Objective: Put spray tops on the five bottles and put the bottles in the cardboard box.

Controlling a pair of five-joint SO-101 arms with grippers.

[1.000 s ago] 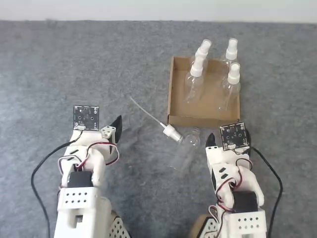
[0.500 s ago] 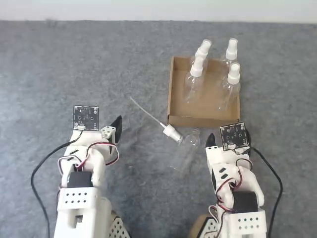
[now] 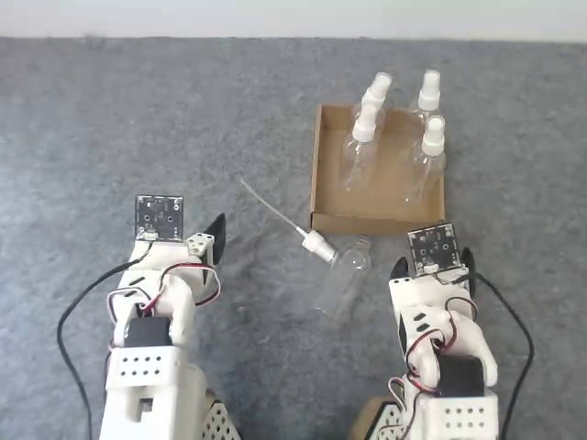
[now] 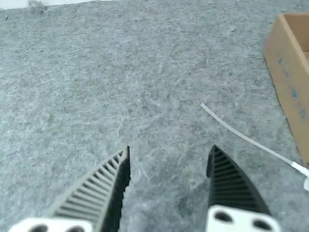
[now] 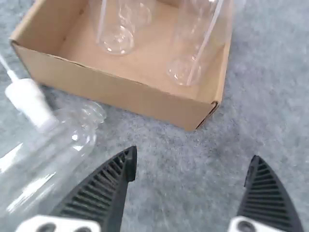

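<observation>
The cardboard box (image 3: pixel 321 165) sits on the grey carpet with several clear bottles (image 3: pixel 359 151) standing in it, each with a white spray top. One more clear bottle (image 3: pixel 344 275) lies uncapped on the carpet just in front of the box. Its spray top (image 3: pixel 317 243) lies beside the neck, the thin tube (image 3: pixel 266 203) trailing away to the left. My right gripper (image 3: pixel 433 264) is open, low beside that bottle (image 5: pixel 43 164), facing the box (image 5: pixel 116 87). My left gripper (image 3: pixel 207 236) is open over bare carpet, left of the tube (image 4: pixel 241 137).
Grey carpet covers the whole table, with wide free room to the left and at the back. The box's corner (image 4: pixel 289 82) lies beyond my left gripper (image 4: pixel 169 169). Bottle bases (image 5: pixel 186 70) stand inside the box near my right gripper (image 5: pixel 190 169).
My right arm has shifted slightly to the right, away from the lying bottle. The left arm, bottles and spray top have not moved.
</observation>
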